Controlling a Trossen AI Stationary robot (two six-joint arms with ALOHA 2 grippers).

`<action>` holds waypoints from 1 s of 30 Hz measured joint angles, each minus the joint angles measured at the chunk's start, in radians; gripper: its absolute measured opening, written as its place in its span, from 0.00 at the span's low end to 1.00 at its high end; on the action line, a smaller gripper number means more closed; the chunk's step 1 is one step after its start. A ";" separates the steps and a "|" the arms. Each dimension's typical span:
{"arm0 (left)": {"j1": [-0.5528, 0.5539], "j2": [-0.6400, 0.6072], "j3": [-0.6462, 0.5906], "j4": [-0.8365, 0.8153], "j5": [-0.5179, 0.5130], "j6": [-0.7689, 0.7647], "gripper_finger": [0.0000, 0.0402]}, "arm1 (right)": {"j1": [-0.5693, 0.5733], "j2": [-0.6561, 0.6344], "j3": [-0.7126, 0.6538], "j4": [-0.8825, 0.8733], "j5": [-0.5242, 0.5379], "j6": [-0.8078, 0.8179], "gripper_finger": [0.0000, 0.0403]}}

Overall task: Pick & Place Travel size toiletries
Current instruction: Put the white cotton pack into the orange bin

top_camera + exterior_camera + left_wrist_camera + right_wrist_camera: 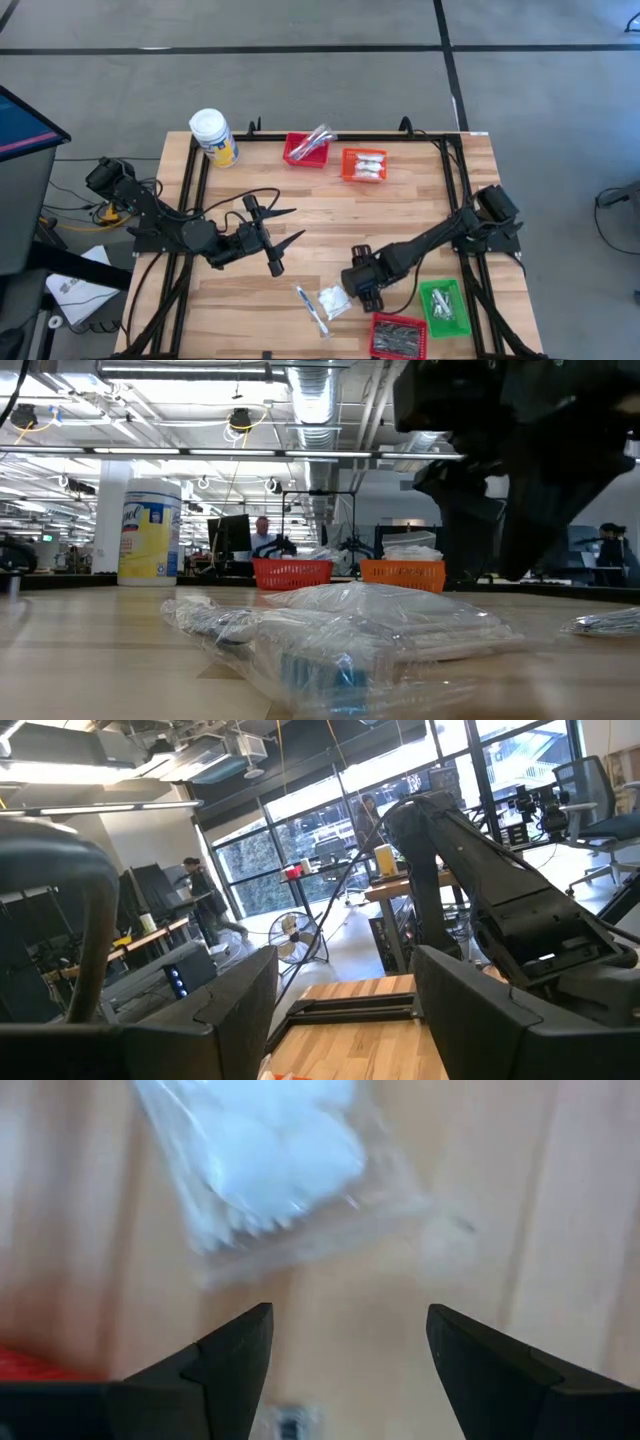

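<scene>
A clear-wrapped white packet [280,1160] [334,301] lies flat on the wooden table, near its front edge. Beside it rests a slim stick in clear wrap [310,308]. My right gripper [345,1350] [352,290] hangs open just above the table, pointing steeply down. The packet lies ahead of its fingertips, not between them. Held above the table's left middle, my left gripper [298,223] [345,1010] is open and roughly level, with nothing between its fingers. In the low view the wrapped packet [350,625] fills the foreground, and my right gripper [520,460] looms dark above it.
A yellow jar with a white lid [213,137] stands at the far left. A red basket [305,149] and an orange basket [363,165] stand at the far edge, each holding packets. A green basket [443,306] and a red basket of grey sticks [400,335] sit at the near right.
</scene>
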 joint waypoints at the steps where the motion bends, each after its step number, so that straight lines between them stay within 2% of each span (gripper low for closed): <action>1: 0.000 0.000 0.000 0.000 0.000 0.000 0.56 | -0.003 0.000 0.000 0.017 -0.017 -0.007 0.64; 6: 0.000 0.000 0.000 0.000 0.000 0.000 0.56 | -0.023 0.010 0.000 0.072 -0.087 -0.022 0.64; 13: 0.000 0.000 0.000 -0.002 0.000 0.000 0.56 | -0.078 0.122 0.006 0.117 -0.364 0.050 0.64; 16: 0.000 0.000 0.000 -0.004 0.000 0.000 0.56 | -0.101 0.135 0.004 0.127 -0.431 0.053 0.64; 30: 0.000 0.000 0.000 -0.004 0.000 0.000 0.56 | -0.121 0.131 -0.001 0.255 -0.410 0.024 0.62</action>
